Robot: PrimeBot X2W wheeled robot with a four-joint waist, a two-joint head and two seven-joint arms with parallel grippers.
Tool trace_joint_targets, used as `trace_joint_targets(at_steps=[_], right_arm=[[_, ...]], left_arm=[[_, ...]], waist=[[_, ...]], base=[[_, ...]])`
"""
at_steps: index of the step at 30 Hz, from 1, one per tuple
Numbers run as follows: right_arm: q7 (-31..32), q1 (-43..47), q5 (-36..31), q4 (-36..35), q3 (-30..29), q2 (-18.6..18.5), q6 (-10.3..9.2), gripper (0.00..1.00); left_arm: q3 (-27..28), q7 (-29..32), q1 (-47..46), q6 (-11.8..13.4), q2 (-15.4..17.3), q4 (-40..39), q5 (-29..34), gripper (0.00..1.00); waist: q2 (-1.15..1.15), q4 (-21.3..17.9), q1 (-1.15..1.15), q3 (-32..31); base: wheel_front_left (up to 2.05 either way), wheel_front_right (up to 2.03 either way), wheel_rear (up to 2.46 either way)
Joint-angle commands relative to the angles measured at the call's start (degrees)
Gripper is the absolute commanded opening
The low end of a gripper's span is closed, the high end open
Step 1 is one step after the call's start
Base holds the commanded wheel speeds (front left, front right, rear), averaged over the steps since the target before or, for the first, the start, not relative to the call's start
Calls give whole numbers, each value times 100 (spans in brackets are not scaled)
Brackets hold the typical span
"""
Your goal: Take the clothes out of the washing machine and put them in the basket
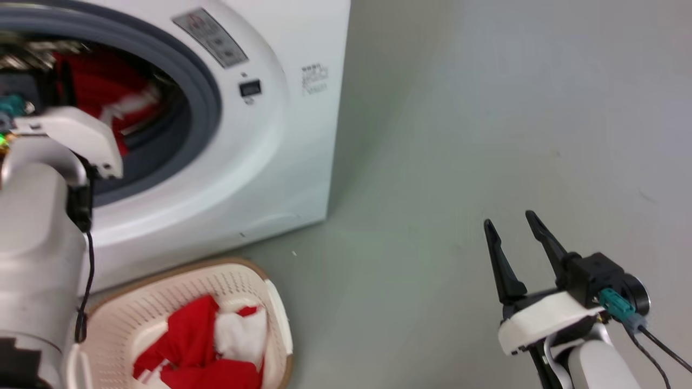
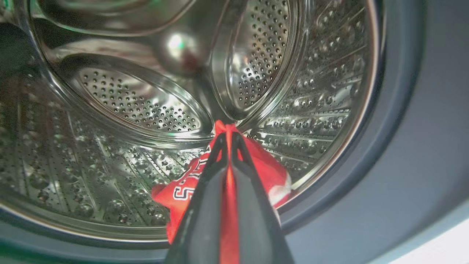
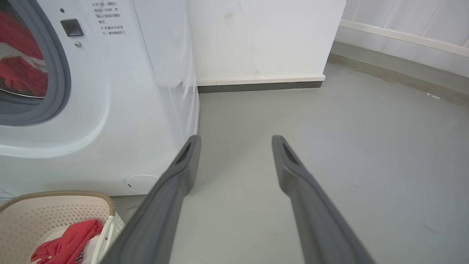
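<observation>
Grey floor [image 1: 486,135], white washing machine [image 1: 281,135]. At left, my left gripper [image 2: 227,137] is inside the drum [image 2: 139,106], pinched on red clothes [image 2: 265,167] to lift them out. Basket [image 1: 238,273] sits just below, ready to catch. At right, my right gripper [image 1: 508,219] hangs spread, idle.

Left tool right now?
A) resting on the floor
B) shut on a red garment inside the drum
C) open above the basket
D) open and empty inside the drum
B: the left wrist view shows the left tool pinched shut on the red garment, perforated drum behind it.
</observation>
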Motion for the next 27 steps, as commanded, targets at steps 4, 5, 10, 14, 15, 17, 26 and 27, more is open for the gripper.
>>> trace_joint_targets(at_steps=[4, 5, 10, 14, 15, 17, 26, 27], right_arm=[[209, 393, -116, -195, -150, -2, -4, 100], [251, 455, -146, -238, -186, -2, -4, 100], [454, 791, -208, -437, -295, -2, -4, 100], [555, 955, -237, -579, -338, -1, -4, 100], [586, 1003, -243, -606, -345, -1, -4, 100], [632, 1102, -250, -683, -366, -1, -4, 100], [775, 1349, -274, -961, -459, -1, -4, 100], [778, 1353, -276, -987, -464, -1, -4, 100]], left_arm=[[233, -46, 621, 121, -168, -775, -46, 0], [287, -47, 770, 148, -193, -991, -42, 0], [486, -44, 1432, 271, -253, -1916, -33, 0], [529, -38, 1817, 318, -247, -2352, -23, 0], [535, -39, 1931, 346, -240, -2494, -38, 0], [547, -28, 2113, 396, -198, -2784, -45, 0], [624, 335, 3332, 960, -101, -4800, -74, 0], [641, 383, 3520, 1044, -109, -5014, -100, 0]], waist=[[0, 446, 2, -872], [0, 489, 2, -963], [0, 670, 2, -1403], [0, 765, 2, -1588], [0, 791, 2, -1641], [0, 856, 2, -1737], [0, 1159, 2, -1850], [0, 1188, 2, -1838]], base=[[0, 0, 0], [0, 0, 0], [0, 0, 0], [0, 0, 0], [0, 0, 0], [0, 0, 0], [0, 0, 0], [0, 0, 0]])
